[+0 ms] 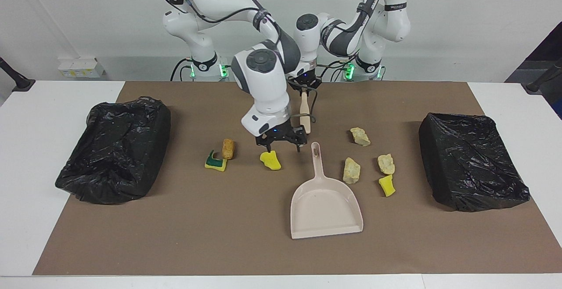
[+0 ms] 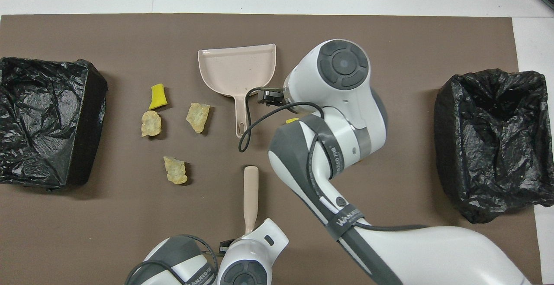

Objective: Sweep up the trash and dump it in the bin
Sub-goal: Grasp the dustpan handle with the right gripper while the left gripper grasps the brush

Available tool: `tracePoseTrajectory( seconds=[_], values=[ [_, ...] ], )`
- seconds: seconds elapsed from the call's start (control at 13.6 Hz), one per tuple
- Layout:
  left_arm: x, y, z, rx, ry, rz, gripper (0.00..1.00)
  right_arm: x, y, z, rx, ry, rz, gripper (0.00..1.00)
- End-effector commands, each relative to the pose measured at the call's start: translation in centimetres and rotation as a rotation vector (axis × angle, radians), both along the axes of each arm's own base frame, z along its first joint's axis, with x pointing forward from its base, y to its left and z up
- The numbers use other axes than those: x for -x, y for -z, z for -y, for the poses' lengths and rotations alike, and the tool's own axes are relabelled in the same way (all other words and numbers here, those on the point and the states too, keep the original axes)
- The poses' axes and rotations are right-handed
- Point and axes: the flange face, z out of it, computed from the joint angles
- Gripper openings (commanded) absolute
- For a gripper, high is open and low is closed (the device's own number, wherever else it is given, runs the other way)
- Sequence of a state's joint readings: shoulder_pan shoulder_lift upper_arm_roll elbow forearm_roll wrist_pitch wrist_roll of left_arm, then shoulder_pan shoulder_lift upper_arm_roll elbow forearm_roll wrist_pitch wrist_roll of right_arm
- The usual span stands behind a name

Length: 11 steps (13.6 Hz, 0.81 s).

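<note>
Hovering beside the dustpan's handle, past the yellow chunk (image 1: 270,160) mid-counter, the right tool (image 1: 283,145) has its fingers spread apart, holding nothing. The left tool (image 1: 303,88) is clamped on the handle end of the brush (image 2: 251,189), whose long axis runs away from the robots, head farthest. The trash lies in a loose band across the counter (image 1: 197,236): a green-sided sponge (image 1: 215,161) and an orange-brown piece (image 1: 228,148) toward the right arm's end, and three pale lumps (image 1: 351,170) plus another yellow scrap (image 1: 387,185) toward the left arm's. The dustpan (image 1: 325,210) points its handle at the robots.
</note>
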<state>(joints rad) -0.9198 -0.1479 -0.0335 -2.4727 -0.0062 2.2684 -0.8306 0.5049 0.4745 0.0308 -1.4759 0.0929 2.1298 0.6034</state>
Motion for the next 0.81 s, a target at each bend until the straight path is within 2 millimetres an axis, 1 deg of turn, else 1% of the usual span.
tracePoseTrajectory(
  seconds=[0.0, 0.07, 0.15, 0.22, 0.37, 0.44, 0.51, 0.66, 0.74],
  values=[
    [-1.5, -2.0, -1.0, -0.029, -0.021, -0.019, 0.0, -0.3, 2.2, -3.2, -0.016, 0.031, 0.01, 1.0],
    [-2.2, -2.6, -1.9, -0.047, -0.008, -0.02, 0.0, -0.4, 2.6, -4.2, -0.014, 0.026, 0.017, 1.0],
    [-2.7, -3.5, -3.0, -0.065, 0.02, -0.02, 0.0, -0.4, 2.7, -5.3, -0.004, 0.006, 0.037, 1.0],
    [-3.6, -4.3, -4.3, -0.069, 0.025, -0.026, 0.0, -0.1, 3.3, -6.5, 0.02, 0.002, 0.051, 1.0],
    [-5.1, -5.8, -6.9, -0.072, 0.042, -0.038, 0.0, 0.4, 4.3, -7.9, 0.034, 0.021, 0.086, 1.0],
    [-6.1, -6.9, -8.8, -0.063, 0.038, -0.036, 0.0, 0.6, 5.2, -8.4, 0.039, 0.018, 0.088, 1.0],
    [-7.3, -7.6, -10.6, -0.057, 0.037, -0.037, 0.0, 0.6, 5.4, -8.5, 0.039, 0.017, 0.091, 1.0],
    [-9.5, -7.5, -13.4, -0.073, 0.037, -0.033, 0.0, 0.6, 5.6, -8.6, 0.048, 0.009, 0.094, 1.0],
    [-10.9, -7.4, -15.1, -0.08, 0.008, -0.025, 0.0, 0.8, 6.2, -8.9, 0.052, 0.004, 0.09, 0.95]
  ],
)
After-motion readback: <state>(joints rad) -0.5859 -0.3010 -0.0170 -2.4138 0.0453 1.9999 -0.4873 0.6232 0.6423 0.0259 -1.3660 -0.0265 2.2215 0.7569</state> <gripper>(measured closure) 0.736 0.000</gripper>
